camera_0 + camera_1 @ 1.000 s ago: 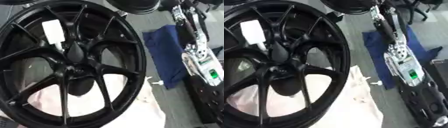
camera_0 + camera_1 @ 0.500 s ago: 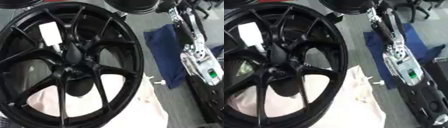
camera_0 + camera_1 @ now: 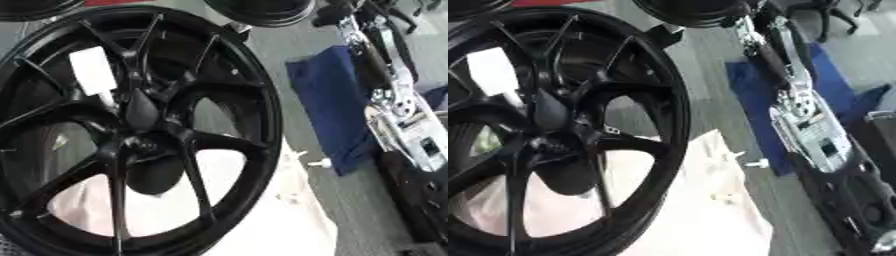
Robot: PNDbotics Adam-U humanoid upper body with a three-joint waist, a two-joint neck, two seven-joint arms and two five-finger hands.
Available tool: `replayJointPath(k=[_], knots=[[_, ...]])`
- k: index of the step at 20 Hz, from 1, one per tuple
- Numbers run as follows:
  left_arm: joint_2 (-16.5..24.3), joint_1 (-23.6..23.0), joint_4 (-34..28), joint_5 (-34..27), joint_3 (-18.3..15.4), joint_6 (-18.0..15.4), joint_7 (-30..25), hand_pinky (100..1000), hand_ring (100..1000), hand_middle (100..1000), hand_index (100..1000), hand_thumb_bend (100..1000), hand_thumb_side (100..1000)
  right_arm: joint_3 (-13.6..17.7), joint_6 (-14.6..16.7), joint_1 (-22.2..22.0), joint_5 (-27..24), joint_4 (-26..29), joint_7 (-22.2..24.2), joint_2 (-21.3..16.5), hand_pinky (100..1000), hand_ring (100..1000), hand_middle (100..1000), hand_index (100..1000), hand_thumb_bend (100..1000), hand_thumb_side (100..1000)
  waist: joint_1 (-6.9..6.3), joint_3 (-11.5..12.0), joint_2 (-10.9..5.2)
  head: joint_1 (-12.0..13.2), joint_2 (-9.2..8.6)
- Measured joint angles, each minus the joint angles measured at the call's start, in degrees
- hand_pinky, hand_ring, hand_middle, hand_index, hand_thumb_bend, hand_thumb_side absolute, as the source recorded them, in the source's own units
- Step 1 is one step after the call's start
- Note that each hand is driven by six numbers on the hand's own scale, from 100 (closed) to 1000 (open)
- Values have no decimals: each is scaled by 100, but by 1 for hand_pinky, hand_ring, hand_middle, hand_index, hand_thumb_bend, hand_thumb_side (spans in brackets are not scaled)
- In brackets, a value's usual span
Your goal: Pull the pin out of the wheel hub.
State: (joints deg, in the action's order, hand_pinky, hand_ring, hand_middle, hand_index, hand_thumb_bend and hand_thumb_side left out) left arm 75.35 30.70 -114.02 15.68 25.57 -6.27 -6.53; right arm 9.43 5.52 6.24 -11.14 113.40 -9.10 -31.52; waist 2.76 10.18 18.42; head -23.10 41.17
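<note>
Grey floor, a blue cloth [image 3: 328,110] beside the black wheel [image 3: 131,130]. The right arm [image 3: 811,125] lies alongside; neither hand shows. A white piece [image 3: 92,72] sits near the hub [image 3: 140,145]; reaching blind, it might snag a spoke.

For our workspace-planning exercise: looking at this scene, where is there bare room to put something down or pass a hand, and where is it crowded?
Bare grey floor runs as a strip between the large black spoked wheel and the dark blue cloth, narrowing toward the pale sheet. Gaps between the spokes open around the hub. The right side is crowded by the silver-and-black robot arm lying over the cloth.
</note>
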Motion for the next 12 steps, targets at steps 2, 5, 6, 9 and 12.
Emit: replayJointPath(k=[2, 5, 6, 9, 12], knots=[[-100, 257, 0, 18, 154, 116, -173, 832, 773, 750, 847, 405, 708, -15, -11, 0, -1, 0, 13, -1, 971, 690, 641, 772, 100, 619, -14, -15, -15, 8, -3], [-321, 652, 0, -106, 372, 339, -425, 832, 764, 743, 847, 406, 703, -29, -23, -18, -3, 0, 29, -4, 971, 691, 641, 773, 100, 619, -22, -37, -95, 9, -11], [-405, 779, 2, -173, 429, 417, -509, 832, 762, 741, 847, 407, 707, -30, -25, -21, -4, 0, 31, -4, 971, 691, 641, 773, 100, 619, -20, -41, -118, 9, -18], [-703, 1186, 78, -378, 589, 662, -760, 832, 750, 730, 851, 407, 707, -33, -39, -25, -9, 0, 48, -5, 971, 691, 641, 773, 100, 620, -18, -65, -154, 9, -29], [-1046, 1605, 244, -578, 757, 920, -1018, 833, 748, 729, 855, 409, 697, -39, -40, -29, -12, 0, 66, -5, 971, 691, 641, 773, 100, 621, -14, -68, -182, 7, -30]])
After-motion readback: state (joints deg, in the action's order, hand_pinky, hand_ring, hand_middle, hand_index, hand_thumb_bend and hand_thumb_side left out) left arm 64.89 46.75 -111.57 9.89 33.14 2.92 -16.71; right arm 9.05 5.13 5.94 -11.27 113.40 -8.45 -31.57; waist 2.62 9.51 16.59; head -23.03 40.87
